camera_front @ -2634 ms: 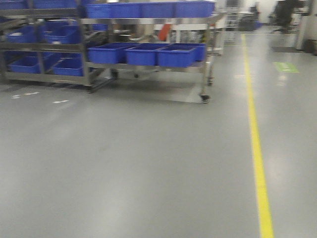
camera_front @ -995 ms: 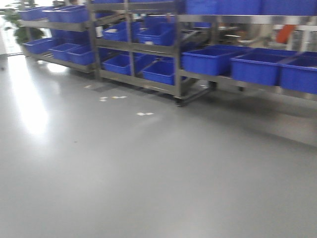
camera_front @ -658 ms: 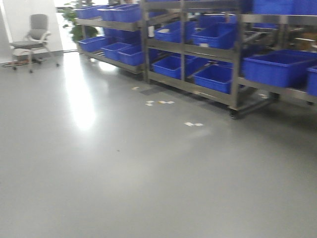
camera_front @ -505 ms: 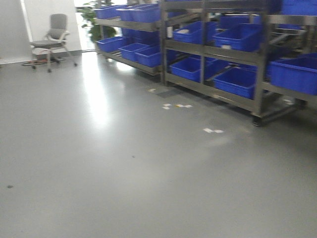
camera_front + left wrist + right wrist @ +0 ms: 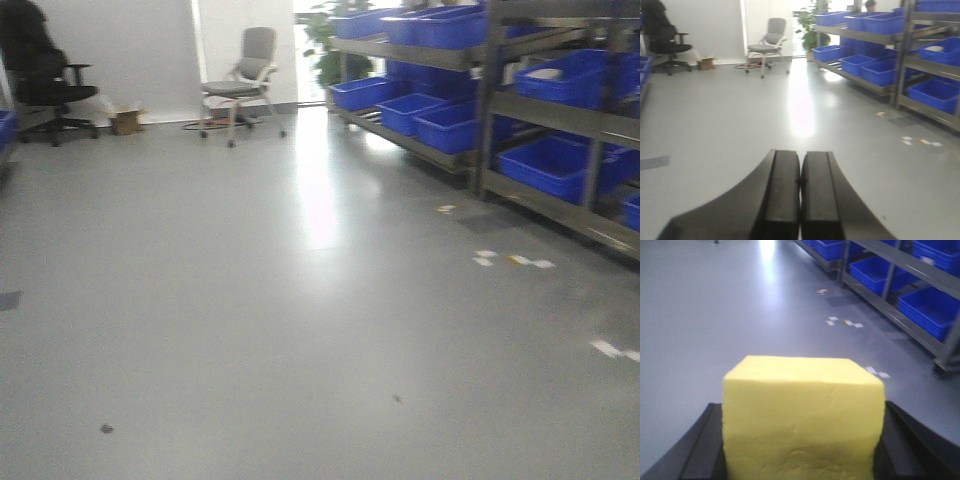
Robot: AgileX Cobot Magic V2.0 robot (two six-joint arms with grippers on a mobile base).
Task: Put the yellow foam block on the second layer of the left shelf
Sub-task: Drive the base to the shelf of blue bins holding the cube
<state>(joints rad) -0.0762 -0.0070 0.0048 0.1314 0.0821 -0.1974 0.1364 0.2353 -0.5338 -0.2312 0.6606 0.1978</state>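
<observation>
- Right hand (image 5: 803, 409): pinching the yellow foam block (image 5: 802, 420); a black finger (image 5: 707, 445) presses each side face.
- The block fills the gap between the fingers. Its top face and near face are visible, and it sits square in the grip, not tilted.
- The block is held up off the grey floor (image 5: 250, 300) and is not on any shelf.
- Left hand (image 5: 800, 161): the two black fingers (image 5: 782, 195) are pressed together along their length with nothing between them.
- Neither hand shows in the front view, which has only floor and room.
- Metal shelf racks (image 5: 485, 110) run along the right side of the front view, with blue bins (image 5: 445, 125) on several levels. One upper bin holds something pale, too blurred to identify.
- The right wrist view shows the same kind of rack ahead and to the right of the block, well apart from it. Its low bins are blue.
- White tape scraps (image 5: 485, 258) lie on the floor near the rack feet.
- At the far wall: a grey office chair (image 5: 245, 75), a black chair (image 5: 40, 70) to its left, and a small cardboard box (image 5: 125, 122) between them.
- A green plant (image 5: 325, 40) stands behind the far end of the racks.
- A bright glare strip lies on the floor to the right of the grey chair.
</observation>
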